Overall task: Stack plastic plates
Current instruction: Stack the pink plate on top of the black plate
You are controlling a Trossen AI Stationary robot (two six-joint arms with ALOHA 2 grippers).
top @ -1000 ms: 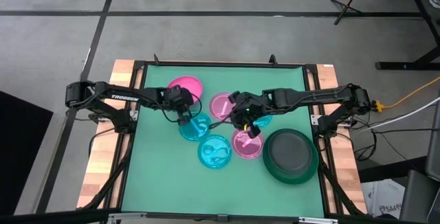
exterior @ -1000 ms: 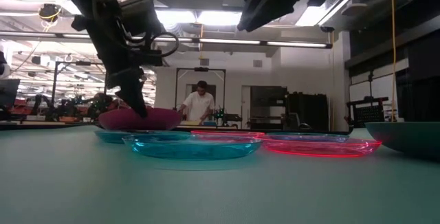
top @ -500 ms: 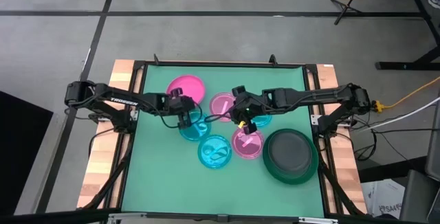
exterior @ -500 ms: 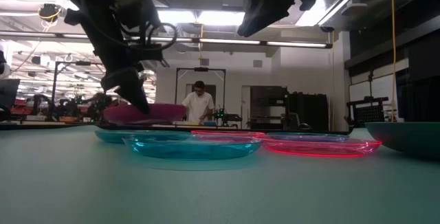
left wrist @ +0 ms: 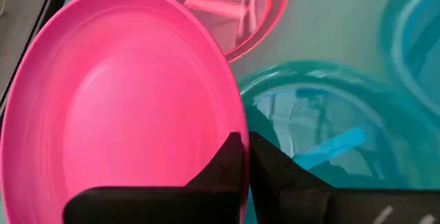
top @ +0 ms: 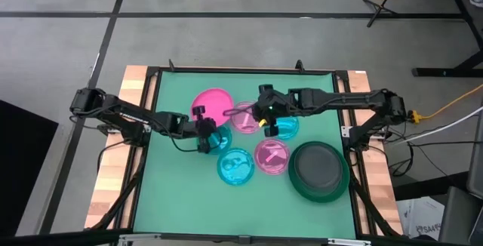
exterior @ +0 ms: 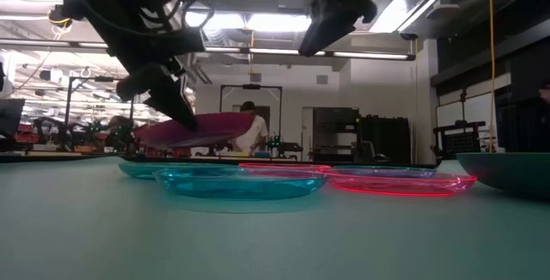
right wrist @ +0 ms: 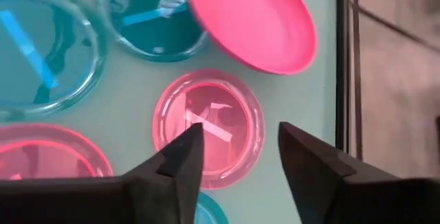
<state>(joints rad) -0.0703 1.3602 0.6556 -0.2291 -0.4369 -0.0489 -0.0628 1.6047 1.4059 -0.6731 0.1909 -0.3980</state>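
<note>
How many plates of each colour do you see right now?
hot pink plate: 1
translucent pink plates: 2
translucent cyan plates: 3
dark green plate: 1
dark grey plate: 1
Total: 8

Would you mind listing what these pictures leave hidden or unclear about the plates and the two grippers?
- High view: the left gripper covers its contact with the hot pink plate; the left wrist view shows fingers shut on the rim.
- High view: the right gripper hides part of a cyan plate.
- Low view: the green plate is cut off by the picture's edge.
- Low view: the dark grey plate is hidden inside the green plate.
</note>
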